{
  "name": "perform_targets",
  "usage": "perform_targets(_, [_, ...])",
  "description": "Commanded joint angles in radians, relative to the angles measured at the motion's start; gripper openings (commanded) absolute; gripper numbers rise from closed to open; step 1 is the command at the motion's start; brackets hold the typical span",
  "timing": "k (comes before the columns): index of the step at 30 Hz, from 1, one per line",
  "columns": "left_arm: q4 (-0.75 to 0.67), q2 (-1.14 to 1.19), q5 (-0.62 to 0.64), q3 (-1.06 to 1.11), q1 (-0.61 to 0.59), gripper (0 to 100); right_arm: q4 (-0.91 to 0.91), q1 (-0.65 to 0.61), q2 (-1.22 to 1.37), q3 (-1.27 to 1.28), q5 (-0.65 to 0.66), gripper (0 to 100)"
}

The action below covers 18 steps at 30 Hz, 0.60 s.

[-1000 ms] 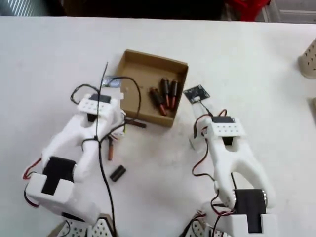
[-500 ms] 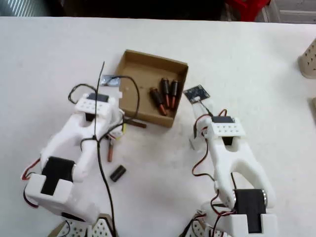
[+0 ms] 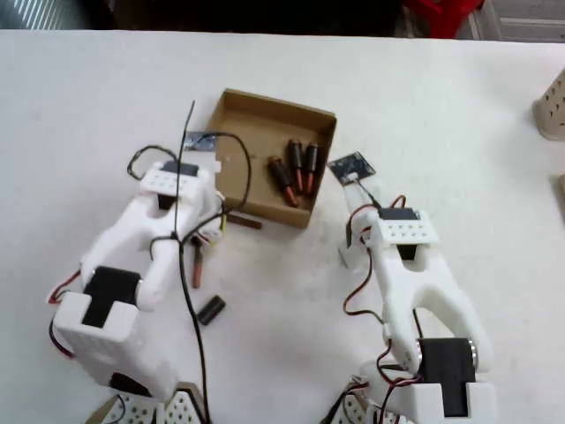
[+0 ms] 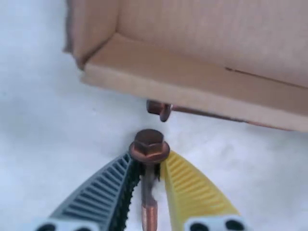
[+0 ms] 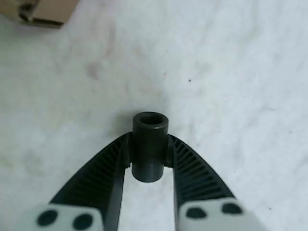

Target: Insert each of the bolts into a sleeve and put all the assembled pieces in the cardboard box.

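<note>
Assembled pieces (image 3: pixel 296 168), three, lie in the cardboard box (image 3: pixel 278 102). Beside it my left gripper (image 4: pixel 149 161) clamps a bolt (image 4: pixel 149 146), my right gripper (image 5: pixel 149 143) a sleeve (image 5: pixel 150 126); a spare bolt (image 4: pixel 161 109) and loose sleeve (image 3: pixel 210 310) wait.

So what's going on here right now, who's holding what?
The left claw is shut on a copper bolt, close to the outer wall of the cardboard box. The right claw grips a black sleeve. The two are apart, not yet joined. Three assembled pieces lie in the box. Another bolt lies against the box's wall, and a loose sleeve lies on the table near the left arm.
</note>
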Motion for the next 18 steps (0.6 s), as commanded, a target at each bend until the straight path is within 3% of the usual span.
perform_targets(1, [0.008, 0.004, -0.009, -0.023, -0.007, 2, -0.012, -0.007, -0.033, -0.048, 0.003, 1.7])
perform_targets(8, [0.031, -0.054, -0.011, 0.005, 0.018, 2, -0.012, -0.01, -0.033, -0.048, 0.003, 1.7])
perform_targets(18, [-0.224, -0.374, -0.094, 0.272, 0.01, 2, -0.005, -0.062, -0.036, -0.046, -0.026, 1.7])
